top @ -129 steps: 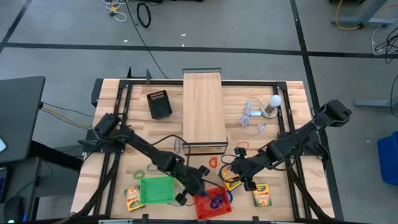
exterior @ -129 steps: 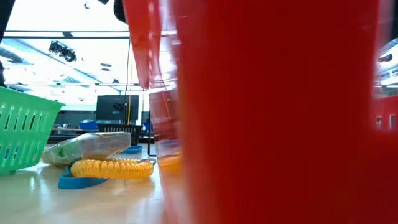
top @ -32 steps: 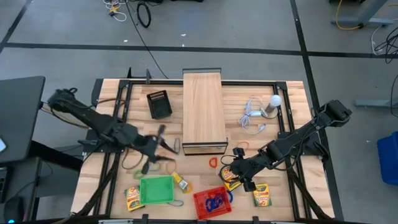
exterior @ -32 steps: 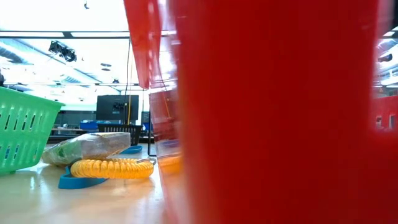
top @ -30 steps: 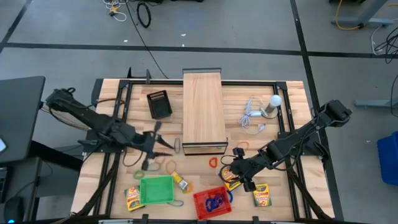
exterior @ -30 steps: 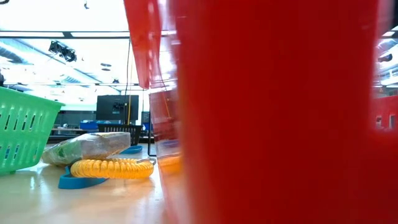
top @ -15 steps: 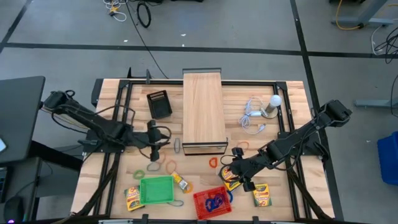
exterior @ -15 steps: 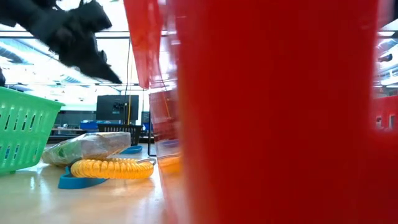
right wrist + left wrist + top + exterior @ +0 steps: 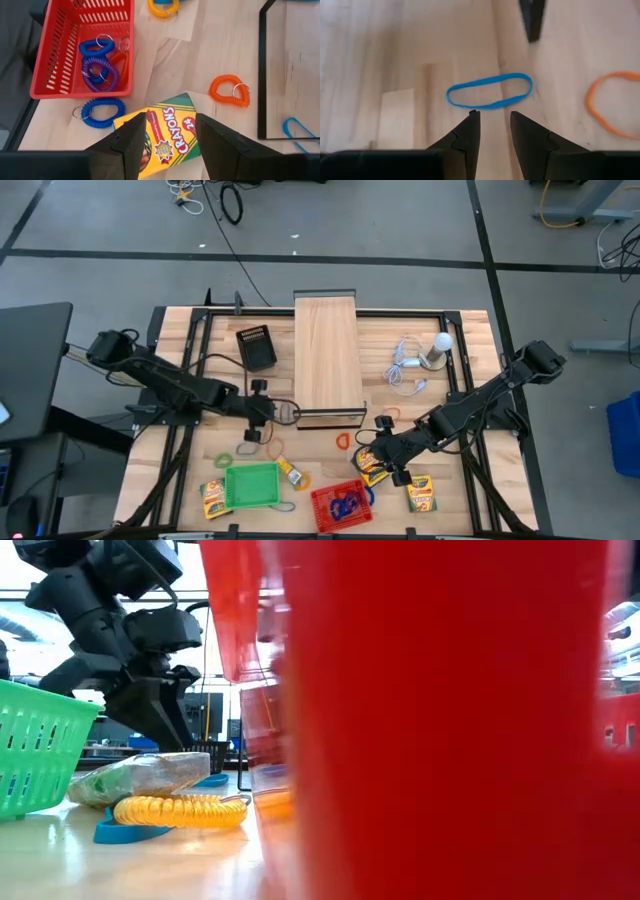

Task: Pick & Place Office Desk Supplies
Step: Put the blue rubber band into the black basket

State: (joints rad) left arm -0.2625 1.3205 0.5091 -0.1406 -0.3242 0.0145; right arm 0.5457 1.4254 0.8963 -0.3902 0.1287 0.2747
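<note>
My left gripper (image 9: 256,426) (image 9: 494,120) points down over a thin blue loop (image 9: 490,91) lying flat on the table, just before the near end of the wooden box; its fingers are open by a narrow gap. An orange loop (image 9: 611,105) lies beside it. My right gripper (image 9: 386,463) (image 9: 170,129) hangs open over a yellow-and-green crayon box (image 9: 167,131) lying flat. Two more crayon boxes (image 9: 213,498) (image 9: 421,494) lie near the table's near edge. Blue and purple coiled loops (image 9: 100,70) sit in the red basket (image 9: 55,75). My right gripper stands with its open fingers (image 9: 131,134) over the crayon box's printed face (image 9: 172,125), coming from above. The fingers are well above the box and do not touch it. The box lies flat on the table.
A green basket (image 9: 250,485) and the red basket (image 9: 343,505) stand at the near edge, a small yellow piece (image 9: 290,473) between them. The long wooden box (image 9: 327,360) fills the middle. A white bulb with cable (image 9: 430,352) and a black basket (image 9: 256,347) sit farther back. Loose coiled loops (image 9: 229,90) (image 9: 102,111) lie around.
My left gripper has swung back away from the baskets, turned its fingers downward, and come down near the near end of the wooden box; it has entered the low view from above. The right arm has kept still.
</note>
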